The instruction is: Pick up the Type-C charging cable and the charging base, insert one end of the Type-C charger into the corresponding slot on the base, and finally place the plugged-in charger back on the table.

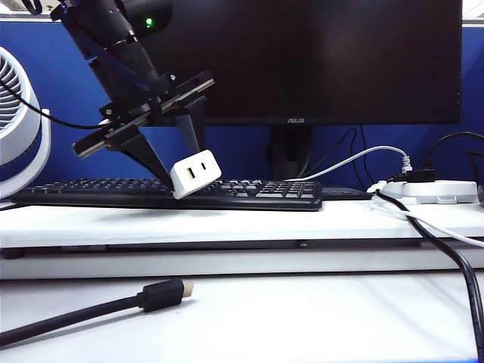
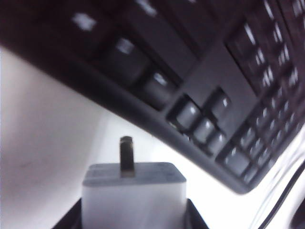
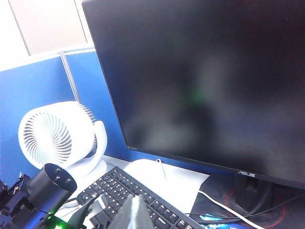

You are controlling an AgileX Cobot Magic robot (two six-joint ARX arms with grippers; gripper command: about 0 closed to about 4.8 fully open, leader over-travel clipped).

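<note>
While a black cable lies on the table (image 1: pixel 227 318) in front, we see our left gripper (image 1: pixel 181 162) pinching the charging base (image 1: pixel 196 173) above the keyboard (image 1: pixel 166 193), ports facing outward — the white cable (image 1: pixel 340 162) lies rightward, nearer our right gripper, pressed together, unseen.

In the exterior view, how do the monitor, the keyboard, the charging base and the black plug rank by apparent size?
Largest to smallest:
1. monitor
2. keyboard
3. charging base, held by the left gripper
4. black plug, nearer the camera, so unsure
</note>
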